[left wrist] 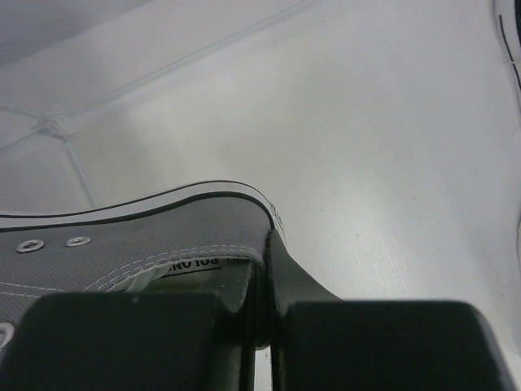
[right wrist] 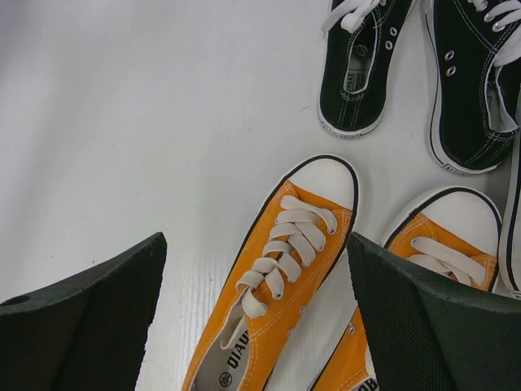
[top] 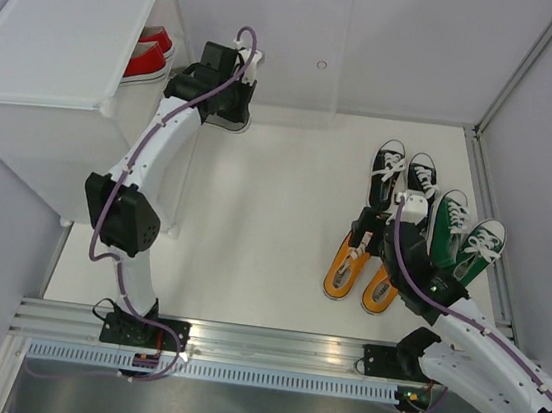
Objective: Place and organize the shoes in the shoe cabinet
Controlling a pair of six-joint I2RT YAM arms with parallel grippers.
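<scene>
In the left wrist view my left gripper (left wrist: 269,244) is shut on the heel collar of a grey shoe (left wrist: 122,244) with a white sole. From above, that gripper (top: 229,110) is beside the shoe cabinet (top: 54,48), in front of its open clear door (top: 267,34); little of the grey shoe (top: 238,122) shows. A red pair (top: 148,55) sits inside the cabinet. My right gripper (right wrist: 256,244) is open, its fingers straddling the left orange shoe (right wrist: 277,277) from above without touching it. Its mate (right wrist: 444,244) lies to the right. Seen from above, the right gripper (top: 372,247) hovers over the orange pair (top: 347,271).
A black pair (top: 404,170) lies on the white table beyond the orange shoes, and a green pair (top: 464,235) sits to their right near the table's right edge. Both black shoes (right wrist: 358,73) show at the top of the right wrist view.
</scene>
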